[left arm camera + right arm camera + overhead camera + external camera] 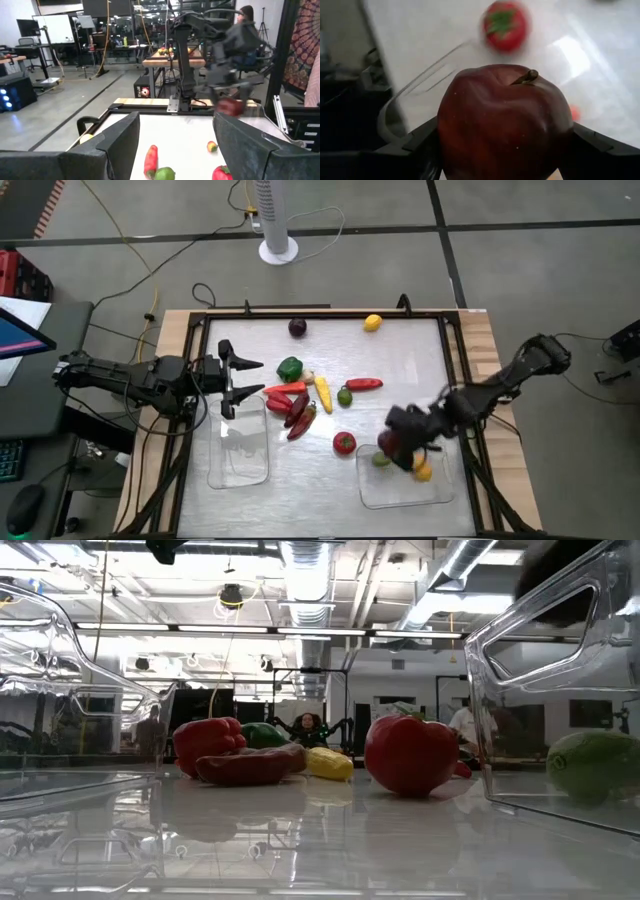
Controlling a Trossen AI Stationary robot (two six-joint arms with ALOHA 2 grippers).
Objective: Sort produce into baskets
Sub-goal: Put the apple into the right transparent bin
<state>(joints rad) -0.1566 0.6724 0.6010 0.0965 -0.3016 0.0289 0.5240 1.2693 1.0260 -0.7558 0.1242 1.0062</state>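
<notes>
My right gripper [400,445] is shut on a dark red apple-like fruit [505,120] over the far left corner of the right clear tray [440,498]. A green lime [381,460] and a yellow piece [423,471] lie in that tray. My left gripper [238,380] is open and empty over the far end of the left clear tray [238,465]. Between them lie the green pepper [290,367], red peppers [285,390], a dark red pepper [298,418], a yellow piece [323,393], a lime [345,395] and the tomato [344,443]. My right gripper pinches the dark red fruit between its two fingers, one finger [420,142] on each of its opposite sides [451,125]. The stem [527,76] juts sideways in the right wrist view. The fruit is lifted clear of the table, as the left wrist view [231,106] shows.
A dark purple piece [297,327] and a lemon [372,322] lie near the table's far edge. A red pepper [363,384] lies mid-table. A raised dark frame [330,313] rims the table. In the low view the tomato [410,753] stands beside the right tray's wall [540,690].
</notes>
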